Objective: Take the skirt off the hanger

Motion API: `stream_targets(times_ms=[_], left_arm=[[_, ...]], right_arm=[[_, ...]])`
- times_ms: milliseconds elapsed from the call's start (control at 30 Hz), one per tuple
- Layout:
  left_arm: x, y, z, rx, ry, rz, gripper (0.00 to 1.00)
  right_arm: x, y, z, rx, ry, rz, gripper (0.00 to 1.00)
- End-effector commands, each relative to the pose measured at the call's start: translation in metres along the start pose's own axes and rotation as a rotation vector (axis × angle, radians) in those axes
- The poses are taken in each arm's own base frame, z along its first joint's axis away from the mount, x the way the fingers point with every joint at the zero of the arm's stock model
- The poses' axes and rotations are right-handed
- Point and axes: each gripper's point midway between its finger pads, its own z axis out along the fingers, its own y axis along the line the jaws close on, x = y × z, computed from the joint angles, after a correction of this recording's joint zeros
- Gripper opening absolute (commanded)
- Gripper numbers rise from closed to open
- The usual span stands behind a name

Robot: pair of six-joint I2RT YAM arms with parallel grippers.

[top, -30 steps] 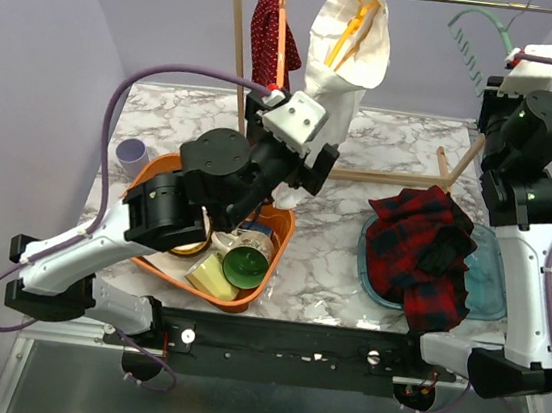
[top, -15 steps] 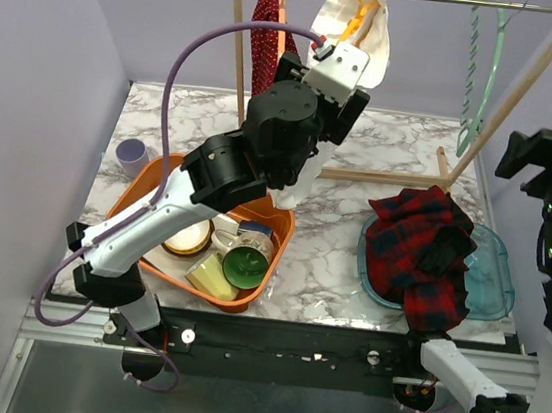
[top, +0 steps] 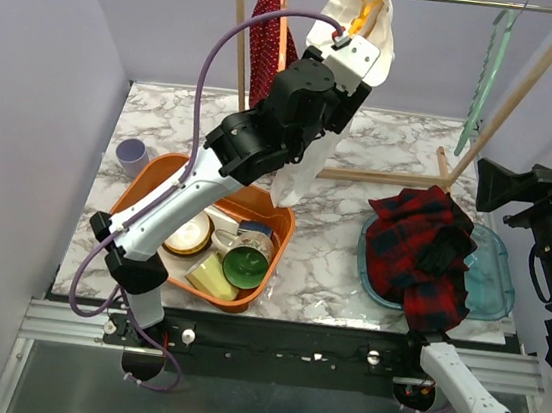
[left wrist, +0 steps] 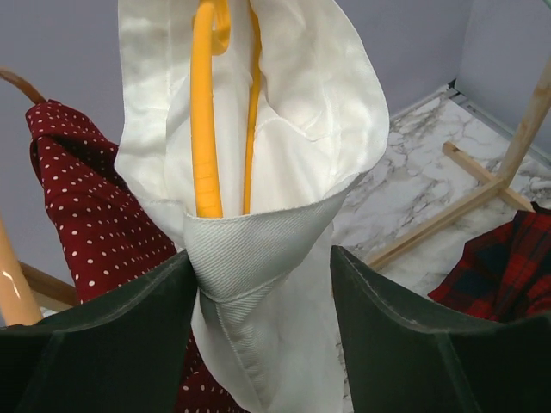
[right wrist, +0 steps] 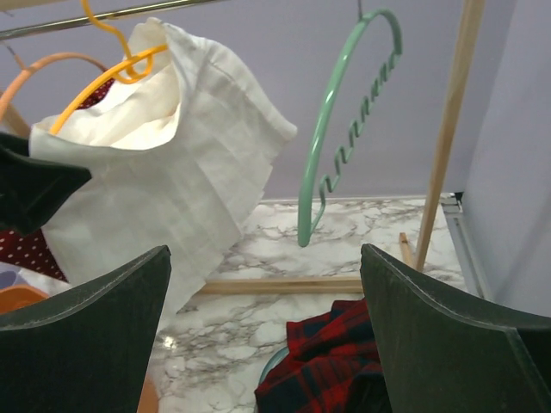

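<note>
A white skirt (top: 306, 165) hangs on a yellow hanger (top: 363, 16) from the rack's rail. My left gripper (top: 356, 85) is raised to it. In the left wrist view the open left gripper (left wrist: 261, 254) straddles the skirt's (left wrist: 284, 103) bunched waistband just below the yellow hanger (left wrist: 207, 129); the left finger touches the cloth and the right one stands apart. My right gripper (top: 495, 183) is open and empty, raised at the far right. It (right wrist: 263, 249) faces the skirt (right wrist: 172, 172) from a distance.
A red dotted garment (top: 267, 34) hangs left of the skirt and an empty green hanger (top: 483, 81) hangs at the right. The wooden rack post (top: 238, 61) stands behind. A red plaid garment (top: 422, 245) lies on a teal tray (top: 488, 283). An orange basket (top: 159, 172) holds cups.
My left arm has moved further in to the skirt's waistband. My right arm has pulled away from the green hanger, back and a little up.
</note>
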Motion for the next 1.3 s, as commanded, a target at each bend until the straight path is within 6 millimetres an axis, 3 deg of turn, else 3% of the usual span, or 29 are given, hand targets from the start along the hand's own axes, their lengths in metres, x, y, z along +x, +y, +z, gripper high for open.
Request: stream_targets(times_ms=[0,100,167,233,333,667,900,1267], left_arm=[[0.002,-0.014,0.012,0.079,-0.007,0.014,0.67],[0.002,-0.019,0.017,0.101,-0.007,0.013,0.51],[0.003,-0.019,0.019,0.1,-0.006,0.017,0.33],[0.002,-0.02,0.019,0.103,-0.012,0.012,0.23],[-0.004,-0.023,0.016,0.128,-0.032,-0.003,0.0],[-0.036,-0.015,-0.006,0.159,-0.117,-0.081,0.0],[-0.066,-0.002,-0.034,0.181,-0.196,-0.121,0.0],[-0.074,0.003,-0.051,0.213,-0.252,-0.106,0.0]], right_arm=[[-0.005,0.02,-0.008,-0.107,0.002,0.029,0.97],[-0.008,0.022,-0.011,-0.118,-0.008,0.032,0.97],[-0.009,0.024,-0.013,-0.129,-0.009,0.033,0.97],[-0.009,0.025,-0.014,-0.135,-0.008,0.032,0.97],[-0.009,0.027,-0.015,-0.145,-0.005,0.035,0.97],[-0.007,0.035,-0.02,-0.189,-0.012,0.052,0.96],[-0.021,0.045,-0.027,-0.245,-0.045,0.042,0.96],[-0.018,0.058,-0.025,-0.32,-0.016,0.06,0.94]])
